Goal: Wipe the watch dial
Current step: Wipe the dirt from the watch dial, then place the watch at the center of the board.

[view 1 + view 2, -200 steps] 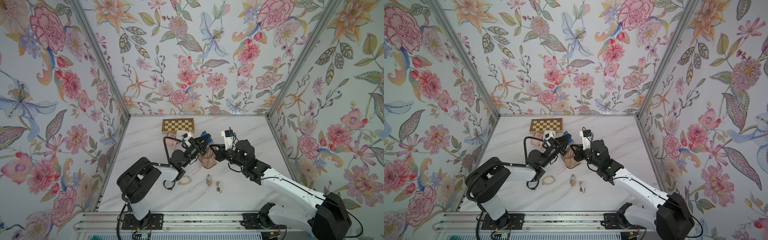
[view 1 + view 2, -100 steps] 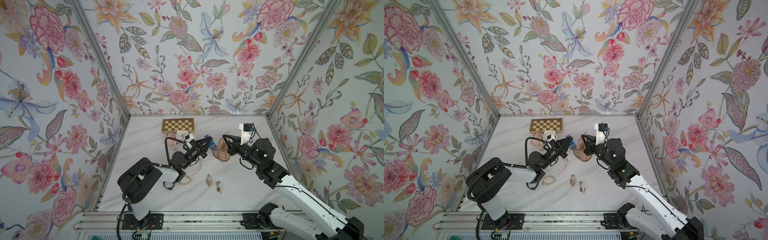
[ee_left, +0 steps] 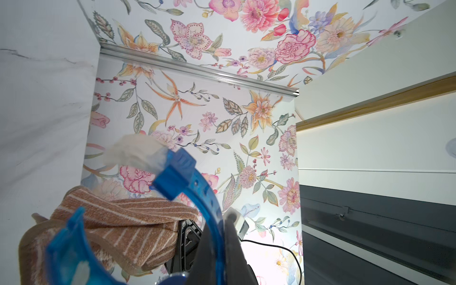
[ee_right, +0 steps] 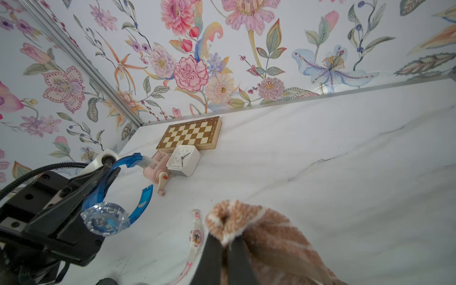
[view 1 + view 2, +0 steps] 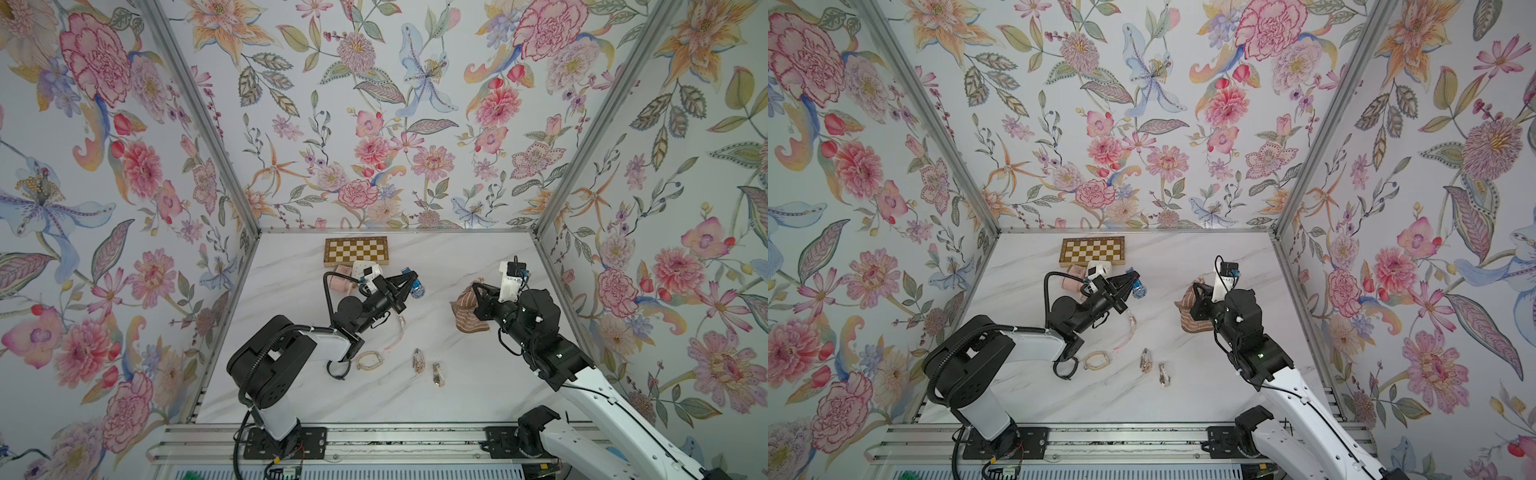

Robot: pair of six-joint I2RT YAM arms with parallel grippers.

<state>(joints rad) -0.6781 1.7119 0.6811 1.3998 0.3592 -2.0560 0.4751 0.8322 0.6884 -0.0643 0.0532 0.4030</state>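
Marble tabletop [image 5: 457,257], floral walls: we see the striped brown cloth [image 4: 269,234] and the blue watch [image 4: 106,218] parted.
Our left gripper [image 4: 108,170] stays clamped on the watch strap, holding it up left of centre. Our right gripper [image 4: 225,243], pinched shut on the cloth, has drawn back rightward. A second ago the two met mid-table; now they sit well apart.

A robot test booth in a lab: flowered wall panels [image 5: 374,83] in metal framing [image 5: 203,124] close round a marble-look table [image 5: 478,386] beneath the left gripper [image 5: 409,279] and right gripper [image 5: 478,293], with a metal mounting rail [image 5: 395,434] behind them.
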